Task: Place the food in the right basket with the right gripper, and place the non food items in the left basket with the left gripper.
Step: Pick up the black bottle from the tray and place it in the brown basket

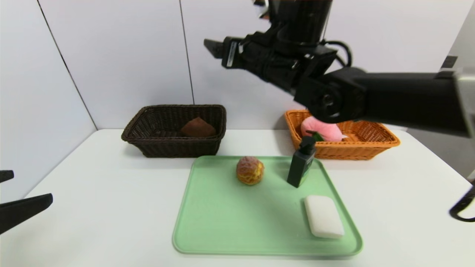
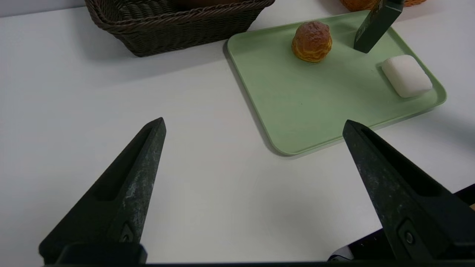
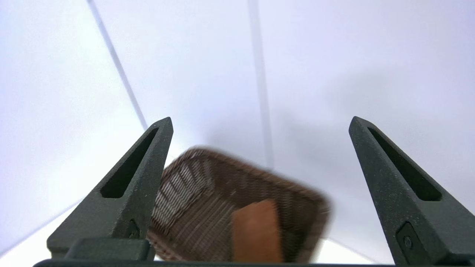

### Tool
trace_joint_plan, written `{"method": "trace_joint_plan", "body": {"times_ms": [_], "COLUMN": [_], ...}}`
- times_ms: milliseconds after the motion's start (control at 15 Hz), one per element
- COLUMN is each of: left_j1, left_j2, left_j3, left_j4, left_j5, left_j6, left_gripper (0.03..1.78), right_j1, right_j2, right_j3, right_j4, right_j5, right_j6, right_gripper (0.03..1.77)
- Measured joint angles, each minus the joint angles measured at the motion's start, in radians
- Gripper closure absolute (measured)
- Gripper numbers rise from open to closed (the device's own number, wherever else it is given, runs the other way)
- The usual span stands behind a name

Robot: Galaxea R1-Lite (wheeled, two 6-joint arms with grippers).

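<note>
On the green tray [image 1: 230, 222] sit a golden-brown bun [image 1: 250, 170], a dark green pump bottle [image 1: 301, 163] and a white soap-like block [image 1: 324, 216]. The dark brown left basket [image 1: 174, 146] holds a brown wedge [image 1: 197, 128]. A pink item [image 1: 321, 129] lies in the orange right basket [image 1: 349, 150]. My right gripper [image 1: 212, 47] hangs high above the table's back, pointing left, open and empty [image 3: 259, 122]; beyond it I see the brown basket [image 3: 185, 185]. My left gripper [image 2: 255, 124] is open and empty, high over the table's front left [image 1: 31, 187].
White wall panels rise directly behind both baskets. My raised right forearm [image 1: 408, 100] crosses above the orange basket. A black cable loop [image 1: 462, 207] shows at the right edge. White tabletop [image 1: 111, 193] lies between the left gripper and the tray.
</note>
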Motion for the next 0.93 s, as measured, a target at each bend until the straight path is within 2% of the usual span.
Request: {"method": "trace_joint_plan", "body": {"times_ms": [133,267,467,600,733,867,933], "left_j1": [-0.002,-0.022,-0.137,-0.196,-0.229,-0.277,-0.309], "left_j2": [0.036,0.077,0.153,0.236,0.321,0.410,0.461], "left_j3": [-0.005,-0.039,-0.182,-0.260,-0.257,-0.189,-0.144], "left_j4": [-0.061,-0.061,0.036,0.072,-0.032,-0.195,-0.286], "left_j5": [-0.017,-0.055,-0.110,-0.116,-0.110,-0.062,-0.011], "left_j6": [0.013,-0.011,-0.175,-0.315,-0.353,-0.332,-0.304], "left_gripper": [0.12,0.12,0.12,0.12,0.12,0.12,0.12], "right_j1": [-0.041,-0.114,-0.269,-0.365,-0.447,-0.516,-0.550], "right_j2": [-0.134,-0.271,-0.444,-0.536,-0.611,-0.682,-0.714], "right_j3": [0.002,0.009,0.048,0.151,0.300,0.474,0.557], "right_j4": [0.202,0.469,0.898,1.100,1.107,0.960,0.873], "right_j5": [-0.034,-0.041,0.013,0.047,0.058,0.062,0.063], "right_j6": [-0.003,-0.006,-0.001,0.002,0.003,-0.001,-0.002], "right_gripper": [0.14,0.13,0.12,0.11,0.11,0.11,0.11]}}
